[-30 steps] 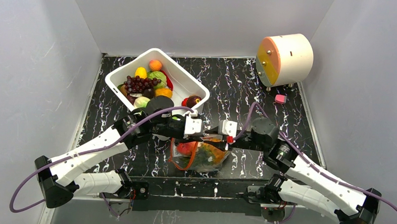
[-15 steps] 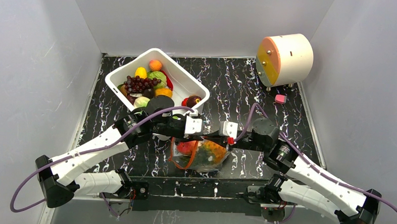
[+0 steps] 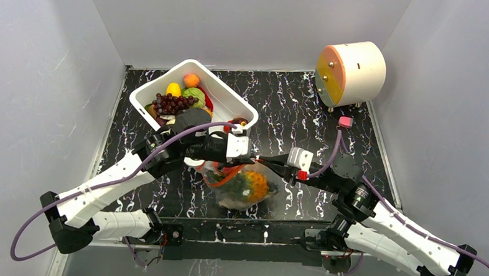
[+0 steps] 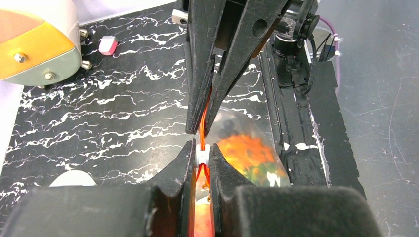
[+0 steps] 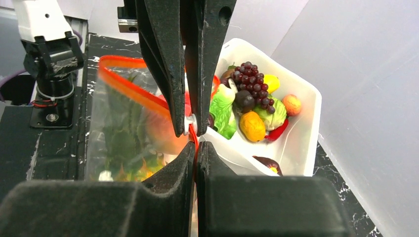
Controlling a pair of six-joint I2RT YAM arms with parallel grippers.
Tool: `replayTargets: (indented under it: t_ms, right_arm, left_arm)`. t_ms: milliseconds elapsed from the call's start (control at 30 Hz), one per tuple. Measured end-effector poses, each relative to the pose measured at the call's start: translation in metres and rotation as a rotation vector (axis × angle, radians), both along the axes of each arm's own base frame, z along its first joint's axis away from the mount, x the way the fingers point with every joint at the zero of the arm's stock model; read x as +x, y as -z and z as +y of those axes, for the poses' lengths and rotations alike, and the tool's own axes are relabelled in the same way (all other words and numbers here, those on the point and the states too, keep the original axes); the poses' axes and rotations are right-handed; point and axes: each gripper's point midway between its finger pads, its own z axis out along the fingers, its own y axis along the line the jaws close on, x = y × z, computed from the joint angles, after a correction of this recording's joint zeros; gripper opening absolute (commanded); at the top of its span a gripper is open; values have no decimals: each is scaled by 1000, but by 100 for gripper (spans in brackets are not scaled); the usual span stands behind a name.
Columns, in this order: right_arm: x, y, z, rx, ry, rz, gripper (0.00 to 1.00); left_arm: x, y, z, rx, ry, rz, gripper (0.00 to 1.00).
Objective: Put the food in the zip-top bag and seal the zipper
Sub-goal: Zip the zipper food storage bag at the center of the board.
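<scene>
The clear zip-top bag (image 3: 243, 188) hangs between my two grippers above the table's front. It holds an orange pineapple (image 3: 254, 183) and greens (image 5: 123, 133). My left gripper (image 4: 201, 151) is shut on the white slider of the red zipper (image 4: 203, 118). My right gripper (image 5: 196, 146) faces it nose to nose, shut on the red zipper strip just beyond the slider. In the top view the left gripper (image 3: 252, 158) and right gripper (image 3: 264, 160) meet above the bag. More food, among it grapes (image 3: 172, 102), lies in the white tub (image 3: 231, 99).
A cream and orange cylinder (image 3: 351, 71) lies at the back right, with a small pink object (image 3: 345, 122) in front of it. The white tub's rim (image 5: 311, 98) is just behind the bag. Grey walls enclose the black marbled table (image 3: 293, 109).
My right arm has risen and my left gripper has shifted towards the tub. The bag has turned and now hangs below the two grippers.
</scene>
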Motion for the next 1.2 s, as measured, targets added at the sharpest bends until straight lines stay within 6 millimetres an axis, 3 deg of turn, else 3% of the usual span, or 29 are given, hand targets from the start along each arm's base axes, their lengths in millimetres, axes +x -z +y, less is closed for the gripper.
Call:
replayTargets:
  t_ms: [333, 900, 1200]
  right_arm:
    - [4, 0, -17, 40, 89, 37, 0]
    - [3, 17, -43, 85, 190, 85, 0]
    - [5, 14, -59, 131, 256, 92, 0]
  left_arm:
    - [4, 9, 2, 36, -42, 41, 0]
    - [4, 23, 8, 85, -88, 76, 0]
    - [5, 20, 12, 81, -106, 63, 0]
